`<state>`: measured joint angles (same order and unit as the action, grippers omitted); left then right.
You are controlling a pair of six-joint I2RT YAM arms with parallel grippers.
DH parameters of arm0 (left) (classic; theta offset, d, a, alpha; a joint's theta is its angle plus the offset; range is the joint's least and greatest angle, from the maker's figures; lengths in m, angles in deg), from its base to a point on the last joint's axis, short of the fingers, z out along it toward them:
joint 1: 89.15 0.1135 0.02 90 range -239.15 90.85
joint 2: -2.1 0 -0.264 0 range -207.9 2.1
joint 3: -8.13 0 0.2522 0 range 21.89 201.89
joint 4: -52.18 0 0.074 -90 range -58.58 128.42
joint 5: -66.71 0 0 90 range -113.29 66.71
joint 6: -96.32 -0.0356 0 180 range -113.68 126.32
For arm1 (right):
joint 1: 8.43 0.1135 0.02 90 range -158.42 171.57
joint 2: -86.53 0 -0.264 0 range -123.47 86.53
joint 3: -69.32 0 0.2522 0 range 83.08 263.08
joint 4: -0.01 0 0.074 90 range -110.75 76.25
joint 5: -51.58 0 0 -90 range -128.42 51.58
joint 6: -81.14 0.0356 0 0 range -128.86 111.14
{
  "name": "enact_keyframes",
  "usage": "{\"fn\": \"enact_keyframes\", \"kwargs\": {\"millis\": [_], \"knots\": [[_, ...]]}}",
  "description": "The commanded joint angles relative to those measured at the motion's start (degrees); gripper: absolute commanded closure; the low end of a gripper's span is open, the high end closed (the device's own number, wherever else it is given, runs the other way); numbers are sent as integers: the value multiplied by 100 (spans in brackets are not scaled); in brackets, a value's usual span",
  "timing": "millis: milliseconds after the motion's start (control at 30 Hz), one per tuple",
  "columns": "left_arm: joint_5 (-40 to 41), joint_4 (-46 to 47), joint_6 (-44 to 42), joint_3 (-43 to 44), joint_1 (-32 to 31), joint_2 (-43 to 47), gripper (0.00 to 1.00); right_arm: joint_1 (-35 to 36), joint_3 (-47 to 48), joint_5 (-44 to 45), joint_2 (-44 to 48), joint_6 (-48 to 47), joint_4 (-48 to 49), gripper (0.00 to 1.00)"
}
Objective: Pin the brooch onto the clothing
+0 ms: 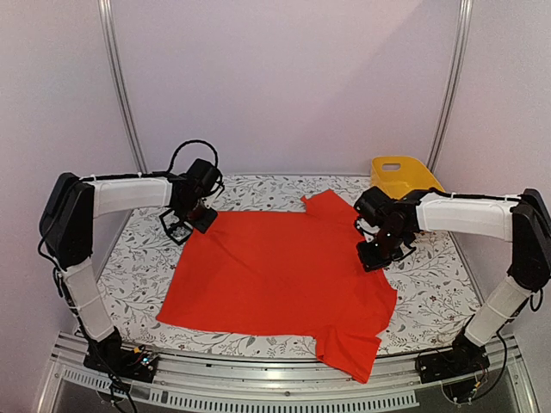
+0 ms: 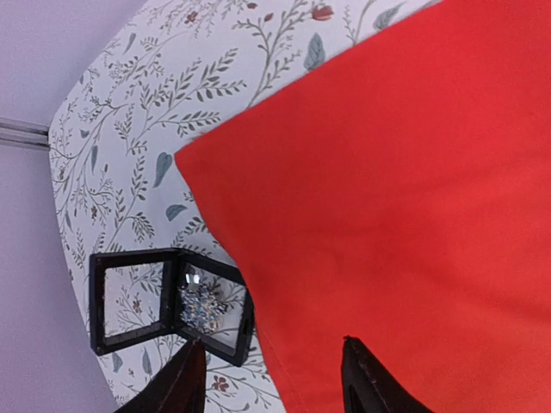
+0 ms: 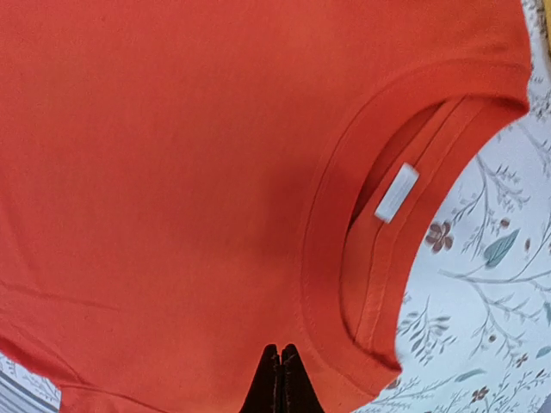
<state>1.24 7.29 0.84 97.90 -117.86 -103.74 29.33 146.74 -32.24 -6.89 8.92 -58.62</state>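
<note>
The left gripper (image 2: 271, 353) is held half open and empty above the open black display box (image 2: 172, 292), in which the brooch (image 2: 202, 307) lies just beside the hem of the clothing (image 1: 275, 267). The right gripper (image 3: 281, 351) is clenched on nothing visible at the collar (image 3: 323, 249). The clothing is spread flat on the leaf-printed table (image 1: 430, 284), its long axis laid left to right, neck toward the right arm. A yellow basket (image 1: 400, 176) is set at the far right, and pale lilac walls (image 1: 284, 77) enclose the table.
</note>
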Motion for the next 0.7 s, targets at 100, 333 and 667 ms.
{"fn": "enact_keyframes", "kwargs": {"millis": [100,333,667], "knots": [[-79,-333,350,-778,-563,-83,47,939,-1336,-1034,694,1583,-238,100],[105,-420,375,-1036,-554,-594,48,897,-2198,-897,650,1910,87,100],[170,-410,376,-1044,-445,-834,47,549,-1856,-197,1177,2009,-723,100]]}}
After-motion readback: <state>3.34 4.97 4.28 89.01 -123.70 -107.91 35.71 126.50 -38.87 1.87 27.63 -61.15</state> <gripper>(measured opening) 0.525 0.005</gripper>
